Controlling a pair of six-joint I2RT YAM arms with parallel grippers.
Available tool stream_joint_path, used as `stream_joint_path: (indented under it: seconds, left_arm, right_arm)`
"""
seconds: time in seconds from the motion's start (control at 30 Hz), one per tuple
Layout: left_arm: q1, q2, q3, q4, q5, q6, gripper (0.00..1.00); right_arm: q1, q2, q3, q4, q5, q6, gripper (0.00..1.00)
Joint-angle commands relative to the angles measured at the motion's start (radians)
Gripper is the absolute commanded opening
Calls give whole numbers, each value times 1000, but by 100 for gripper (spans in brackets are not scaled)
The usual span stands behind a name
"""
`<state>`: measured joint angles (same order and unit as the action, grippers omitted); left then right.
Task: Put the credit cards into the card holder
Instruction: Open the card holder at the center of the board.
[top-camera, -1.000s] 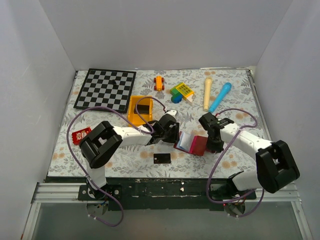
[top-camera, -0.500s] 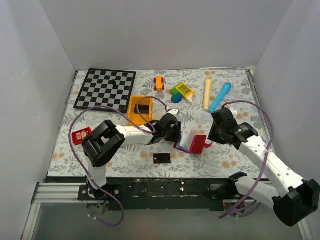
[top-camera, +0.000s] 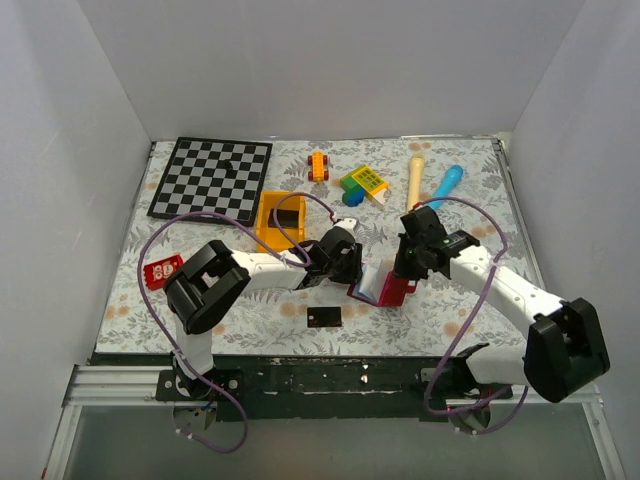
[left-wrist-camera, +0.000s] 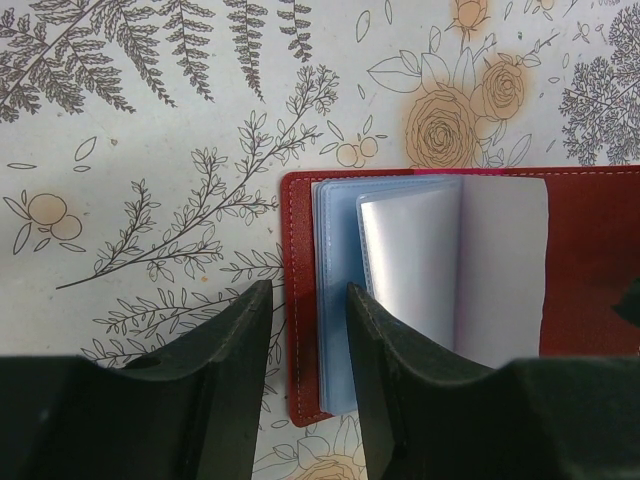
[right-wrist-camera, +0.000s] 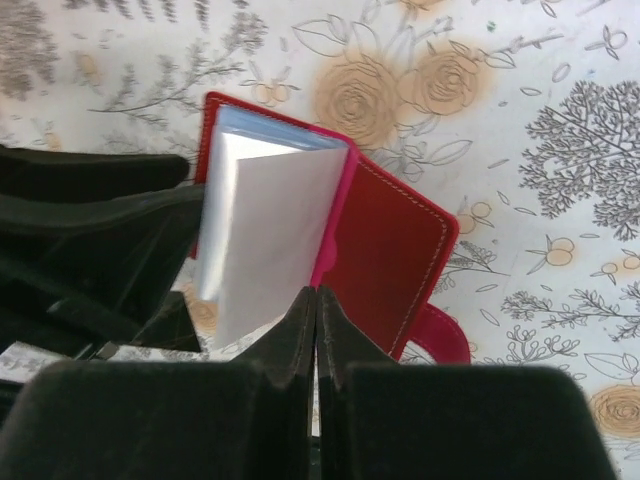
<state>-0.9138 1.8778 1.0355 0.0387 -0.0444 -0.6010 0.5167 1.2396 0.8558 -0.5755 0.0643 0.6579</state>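
The small maroon folding card holder (top-camera: 397, 291) lies open at the middle of the floral-patterned counter (top-camera: 250, 310), its pale blue pockets fanned upward. Our left tool (left-wrist-camera: 305, 310) stands narrowly parted, its fingers astride the holder's stitched outer edge. Our right tool (right-wrist-camera: 316, 298) is closed tight, tips meeting at the fold beside a raised pale pocket; we cannot tell whether it pinches anything. One thin black rectangular credit card (top-camera: 323, 317) lies flat near the holder, toward the counter's front edge. A yellow plastic bin (top-camera: 266, 228) sits behind the left tool.
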Motion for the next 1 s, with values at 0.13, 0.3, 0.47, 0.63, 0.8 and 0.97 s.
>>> stream_joint_path:
  seconds: [0.13, 0.3, 0.47, 0.63, 0.8, 0.97]
  left_arm:
    - [-8, 27, -2, -69, 9, 4, 35]
    - [-8, 17, -2, -79, 5, 9, 35]
    - [-8, 15, 0, -86, 12, 12, 35]
    - [-16, 17, 15, -94, 28, 20, 35]
    - [-40, 29, 46, -100, 44, 26, 34]
    - [-54, -5, 58, -103, 44, 12, 34]
  right_arm:
    - [-4, 107, -18, -129, 157, 98, 1]
    - [-4, 187, -46, -104, 154, 117, 1]
    - [-3, 268, -43, -81, 132, 137, 1]
    - [-9, 255, -51, -70, 121, 138, 1]
    - [-10, 242, -66, -55, 108, 138, 1]
    - [-10, 241, -72, -44, 100, 138, 1]
